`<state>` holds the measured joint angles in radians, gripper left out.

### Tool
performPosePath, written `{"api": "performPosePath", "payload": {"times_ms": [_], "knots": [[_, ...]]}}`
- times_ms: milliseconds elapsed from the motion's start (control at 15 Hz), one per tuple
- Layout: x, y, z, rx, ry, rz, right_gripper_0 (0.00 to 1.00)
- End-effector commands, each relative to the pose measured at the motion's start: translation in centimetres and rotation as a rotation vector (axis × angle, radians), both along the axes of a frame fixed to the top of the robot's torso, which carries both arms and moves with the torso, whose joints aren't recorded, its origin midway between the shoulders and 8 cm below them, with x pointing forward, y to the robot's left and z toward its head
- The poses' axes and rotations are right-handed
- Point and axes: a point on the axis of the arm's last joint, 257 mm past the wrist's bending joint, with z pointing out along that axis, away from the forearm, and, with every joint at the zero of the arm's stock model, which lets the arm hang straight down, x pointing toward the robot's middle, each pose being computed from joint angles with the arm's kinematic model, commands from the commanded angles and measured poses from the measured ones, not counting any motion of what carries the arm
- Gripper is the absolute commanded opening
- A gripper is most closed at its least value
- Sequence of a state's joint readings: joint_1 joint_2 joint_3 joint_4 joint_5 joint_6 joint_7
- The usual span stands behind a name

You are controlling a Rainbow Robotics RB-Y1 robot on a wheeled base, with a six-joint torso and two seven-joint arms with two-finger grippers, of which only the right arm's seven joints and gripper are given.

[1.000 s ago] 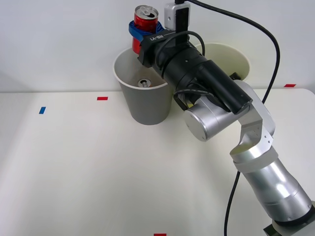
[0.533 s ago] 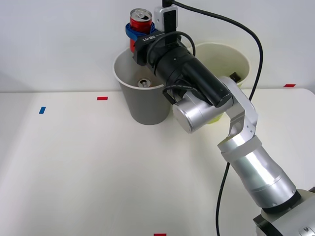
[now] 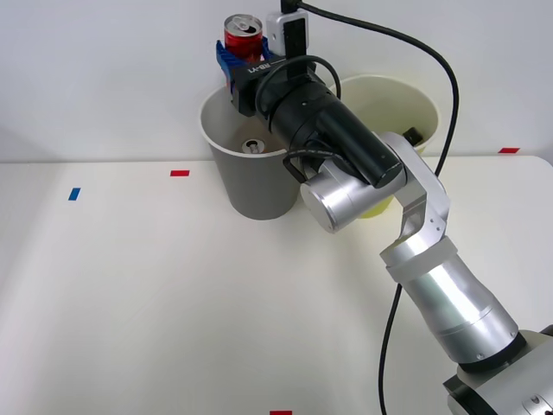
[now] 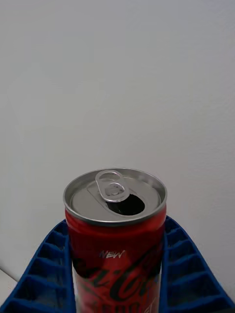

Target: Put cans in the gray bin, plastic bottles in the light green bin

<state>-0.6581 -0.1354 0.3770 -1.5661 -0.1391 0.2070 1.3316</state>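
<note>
Red can (image 3: 241, 35) clamped in blue fingers (image 4: 183, 274) above gray bin (image 3: 251, 177), light green bin (image 3: 406, 108) beside

The lower body of the red can (image 3: 242, 36) is covered by the gripper (image 3: 235, 59) and cut off in the wrist view. The light green bin (image 3: 413, 102) is largely hidden by the arm at its 9 o'clock side. A small dark object (image 3: 412, 135) at that bin's rim cannot be identified.
</note>
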Motion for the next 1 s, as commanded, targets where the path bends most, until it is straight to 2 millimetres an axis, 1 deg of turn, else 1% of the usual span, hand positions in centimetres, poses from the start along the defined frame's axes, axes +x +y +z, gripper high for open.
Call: {"api": "performPosePath", "payload": {"times_ms": [67,200,333,400,467,600,667,733,800,867,1000], "knots": [[0.1,0.6,-0.7,0.008,0.023,0.006,1.0],[0.0,0.7,-0.6,-0.019,-0.006,-0.005,1.0],[-0.3,0.4,-0.8,-0.041,-0.048,-0.008,1.0],[-0.8,-0.5,-1.1,-0.058,-0.102,-0.017,1.0],[-1.2,-1.5,-1.8,-0.073,-0.14,-0.027,1.0],[-3.2,-3.3,-3.0,-0.103,-0.205,-0.048,1.0],[-4.3,-4.6,-4.1,-0.126,-0.213,-0.071,1.0],[-5.0,-5.7,-4.6,-0.139,-0.222,-0.09,1.0],[-6.6,-7.3,-5.4,-0.152,-0.226,-0.112,1.0],[-7.6,-8.1,-6.0,-0.15,-0.219,-0.122,1.0],[-10.7,-11.2,-8.2,-0.14,-0.175,-0.154,1.0]]}}
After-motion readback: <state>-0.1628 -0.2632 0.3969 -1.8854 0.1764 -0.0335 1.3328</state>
